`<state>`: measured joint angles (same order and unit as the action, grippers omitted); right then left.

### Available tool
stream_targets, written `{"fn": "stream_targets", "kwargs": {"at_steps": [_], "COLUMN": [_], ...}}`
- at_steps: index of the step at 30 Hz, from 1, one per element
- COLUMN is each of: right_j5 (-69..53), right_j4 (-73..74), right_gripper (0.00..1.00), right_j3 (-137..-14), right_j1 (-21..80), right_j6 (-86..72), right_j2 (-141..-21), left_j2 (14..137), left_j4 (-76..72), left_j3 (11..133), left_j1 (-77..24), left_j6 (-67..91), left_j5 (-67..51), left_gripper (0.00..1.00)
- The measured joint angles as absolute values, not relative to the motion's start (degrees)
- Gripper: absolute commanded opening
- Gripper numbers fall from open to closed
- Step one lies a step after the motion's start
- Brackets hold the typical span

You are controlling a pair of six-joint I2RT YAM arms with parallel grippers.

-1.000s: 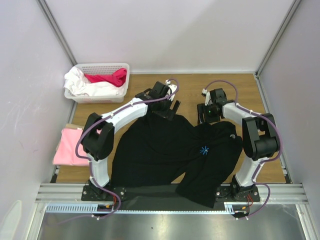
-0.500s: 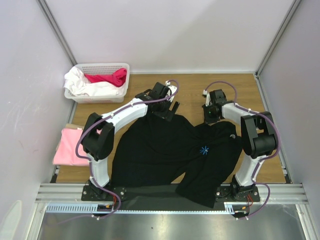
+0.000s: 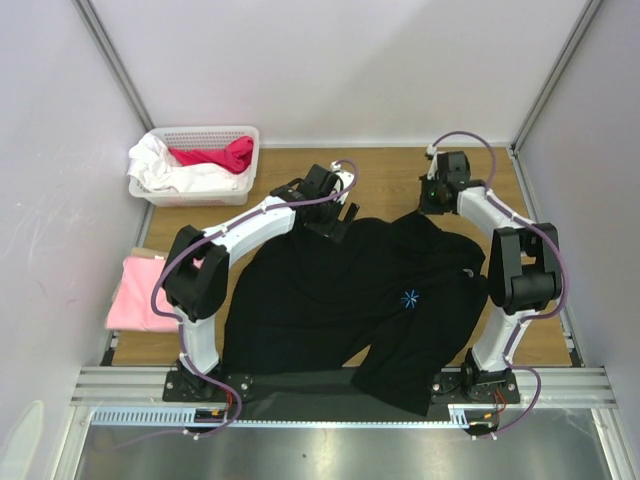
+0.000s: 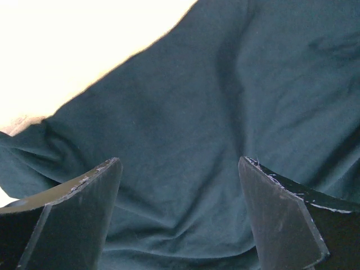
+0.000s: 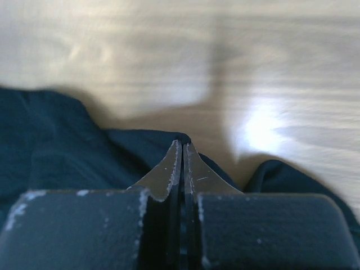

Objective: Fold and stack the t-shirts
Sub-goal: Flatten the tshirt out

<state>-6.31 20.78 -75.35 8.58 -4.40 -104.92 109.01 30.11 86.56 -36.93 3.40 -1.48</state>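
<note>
The large black cloth t-shirt (image 3: 330,300) lies spread and rumpled across the middle of the top view, its body running down toward the bottom edge of the frame. Its far edge runs left to right just below both grippers. The right gripper (image 3: 438,198), at the upper right, has its jaws pressed together at that edge's right end. In the right wrist view, dark cloth bunches around the tips against the pale wooden tabletop (image 5: 270,67). We judge it pinches a corner of the shirt, though the fold between the pads is hidden. The left gripper (image 3: 340,218) hangs over the same edge near the frame's centre, jaws wide apart, with only black cloth beneath them. So the shirt lies below and inward of both grippers, and the left arm is nearer the unheld end of that edge. The light pink cloth t-shirt (image 3: 140,295) sits folded at the left edge, well apart.
</note>
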Motion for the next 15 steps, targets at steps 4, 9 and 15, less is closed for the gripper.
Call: {"fn": "stream_targets", "kwargs": {"at_steps": [4, 9, 15], "right_j5": [-6.02, -5.28, -4.69], "right_j4": [19.88, 18.81, 18.55], "right_gripper": [0.00, 0.00, 0.00], "right_j3": [-78.63, -81.71, -84.25], "right_j1": [5.96, 5.30, 5.56], "right_j6": [-5.15, -5.56, -4.86], "right_j2": [-106.52, -109.60, -110.19], "left_j2": [109.01, 109.01, 109.19], "left_j4": [30.09, 29.98, 29.74], "left_j3": [86.54, 85.91, 85.60], "left_j1": [-36.93, -36.84, -36.82], "left_j6": [3.42, 3.46, 3.55], "left_j5": [-1.41, -1.02, -0.64], "left_gripper": [0.91, 0.91, 0.91]}}
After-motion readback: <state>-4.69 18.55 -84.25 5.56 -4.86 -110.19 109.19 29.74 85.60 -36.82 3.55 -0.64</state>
